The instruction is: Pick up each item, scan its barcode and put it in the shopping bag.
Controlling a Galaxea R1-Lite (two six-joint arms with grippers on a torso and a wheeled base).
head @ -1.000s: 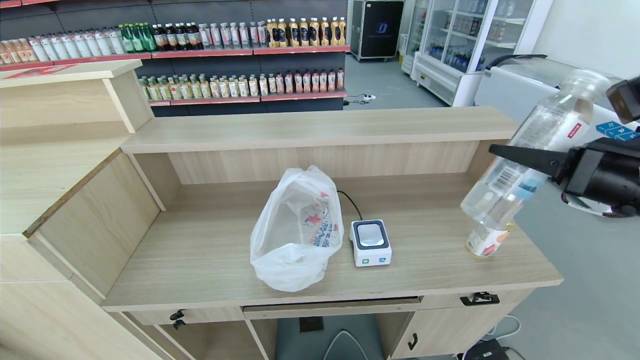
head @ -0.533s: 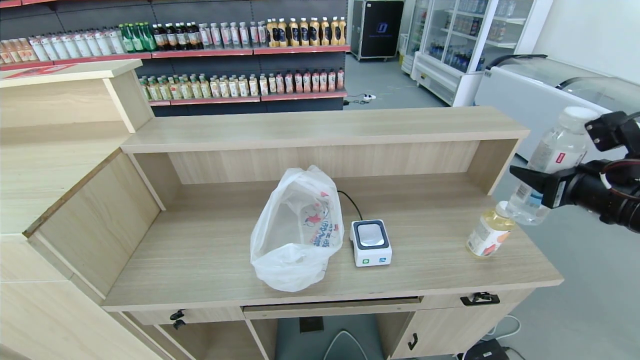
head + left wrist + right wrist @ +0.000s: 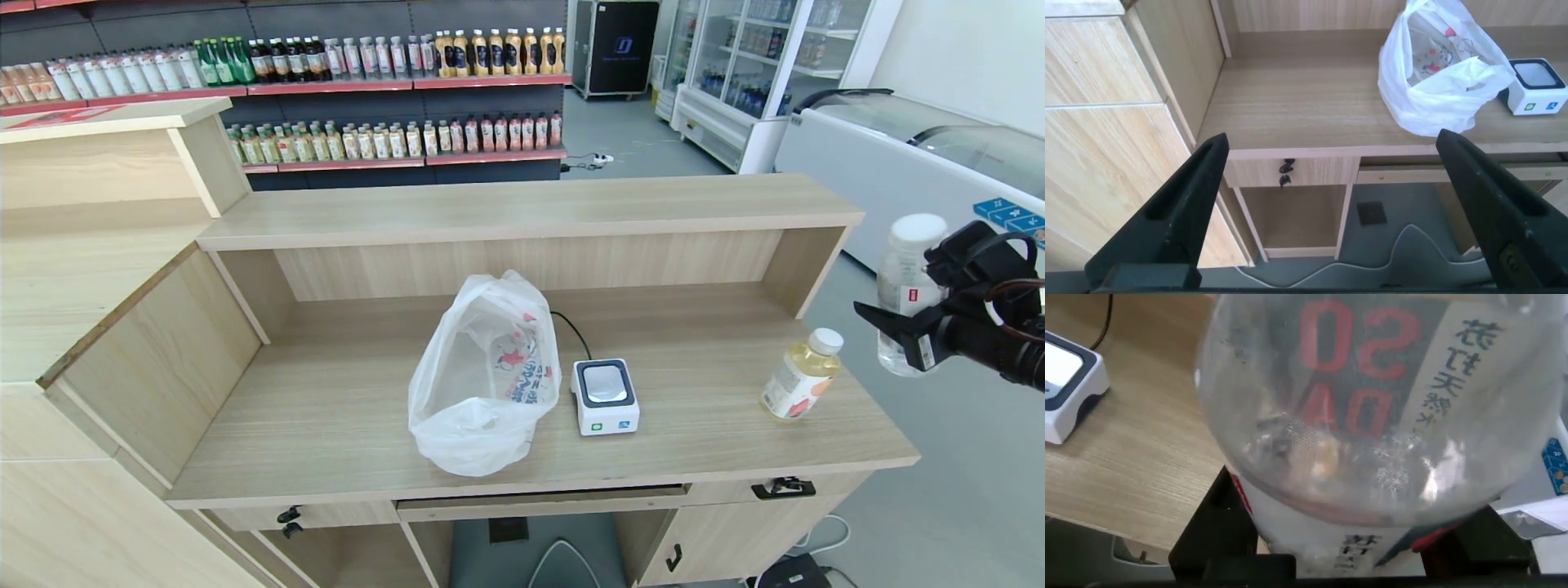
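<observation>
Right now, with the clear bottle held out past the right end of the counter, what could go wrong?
1. The clear bottle in the right gripper hangs over the floor, beyond the counter; a slip would likely drop it there.
2. The yellow drink bottle stands near the counter's right end, between the gripper and the scanner; a low sweep could knock it over.
3. The shopping bag sags, so the bottle may catch on its rim.
</observation>
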